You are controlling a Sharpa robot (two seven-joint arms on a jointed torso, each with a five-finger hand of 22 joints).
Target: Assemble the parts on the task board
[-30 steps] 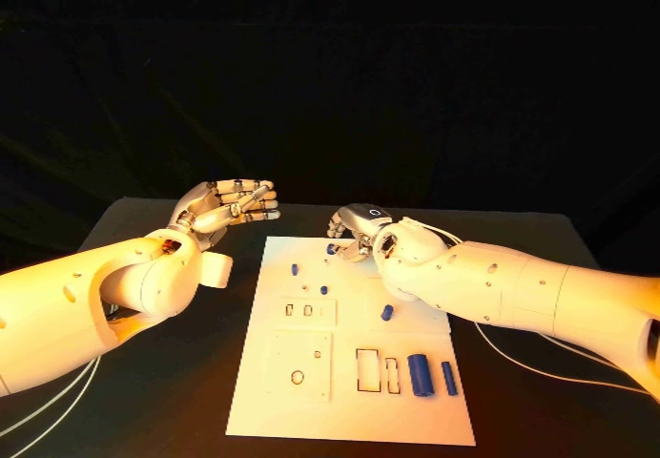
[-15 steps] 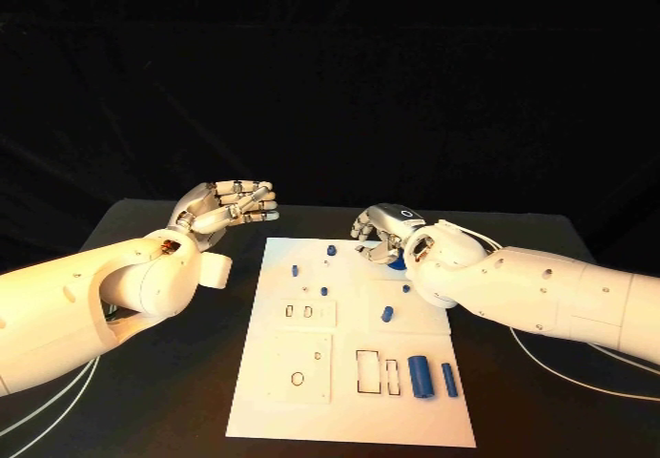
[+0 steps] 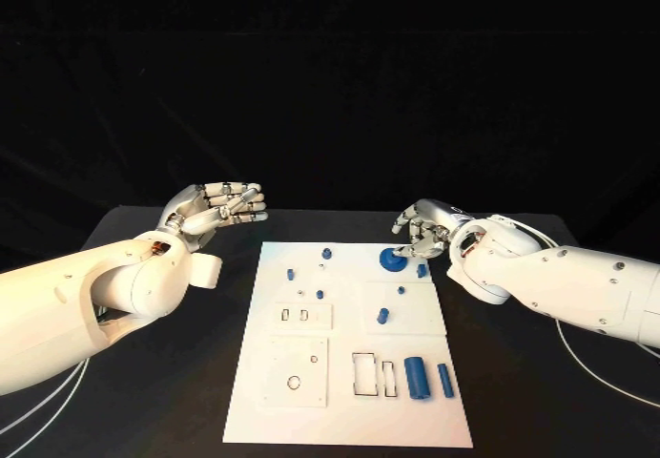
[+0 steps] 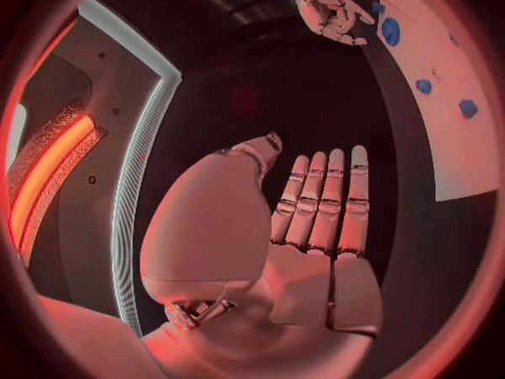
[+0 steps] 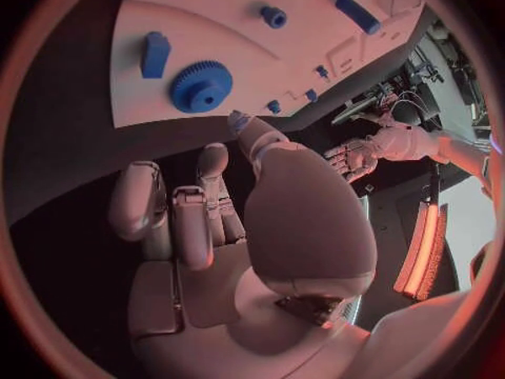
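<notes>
Head view, nearest edge first: on the white task board (image 3: 276, 410) a large blue cylinder (image 3: 416, 376) lies beside a thinner blue peg (image 3: 444, 378), just right of two dark-rimmed rectangular slots. Further up, a short blue peg (image 3: 382, 315) lies mid-board, and small blue studs (image 3: 319, 293) stand nearer the left side. At the far right corner a blue gear (image 3: 394, 259) lies flat on the board, a small blue block (image 3: 421, 271) just beside it.

The right hand (image 3: 426, 233) hovers at that corner, fingers curled in above the gear — the right wrist view shows its palm holding nothing, though whether a fingertip touches the gear is hard to say. The left hand (image 3: 217, 207) is raised off the board's far left corner, over the black table (image 3: 152, 401) — fingers straight and together, thumb alongside, palm bare.
</notes>
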